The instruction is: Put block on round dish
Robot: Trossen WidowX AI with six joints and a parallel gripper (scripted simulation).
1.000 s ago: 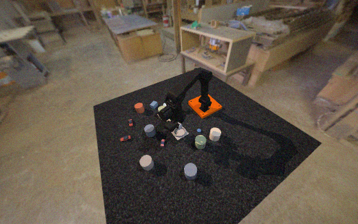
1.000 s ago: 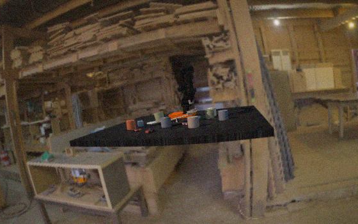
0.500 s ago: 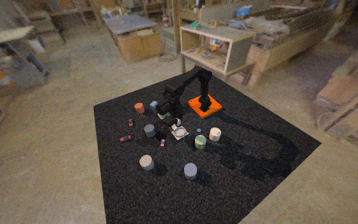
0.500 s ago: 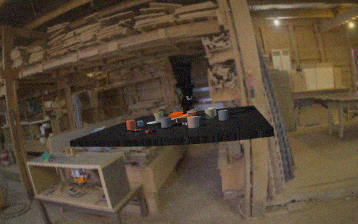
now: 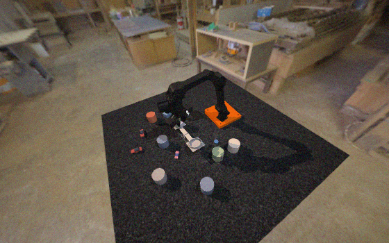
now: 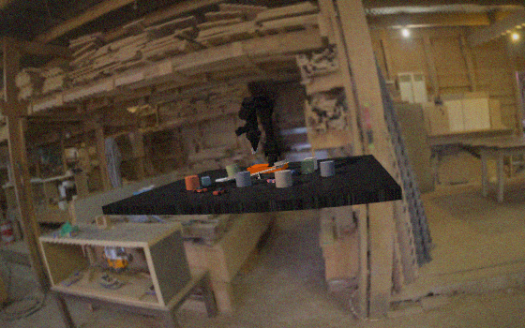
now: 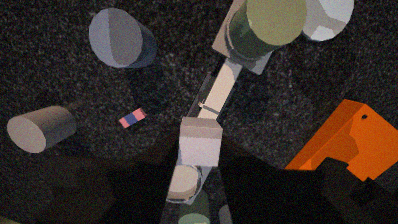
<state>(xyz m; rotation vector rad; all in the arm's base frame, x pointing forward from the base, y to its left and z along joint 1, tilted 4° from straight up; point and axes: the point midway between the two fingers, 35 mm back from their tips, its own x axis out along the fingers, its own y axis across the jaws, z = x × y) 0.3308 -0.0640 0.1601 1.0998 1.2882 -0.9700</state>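
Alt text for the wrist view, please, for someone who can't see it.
The gripper holds a pale block above the balance beam. A green cup covers the beam's far end; beyond the block lies a bare end plate. A striped red-and-blue piece and orange base flank the beam.

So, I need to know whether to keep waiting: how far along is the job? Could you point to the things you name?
The uncovering looks done: one green cup (image 5: 217,154) (image 6: 307,166) (image 7: 194,219) stands off the balance (image 5: 186,134) (image 7: 220,92), whose near end is bare, and the other (image 6: 232,171) (image 7: 282,20) sits on the far end. In hand: the pale block (image 7: 200,142), in the gripper (image 7: 198,136). Left: set it on the white dish (image 7: 330,17), release, move clear.
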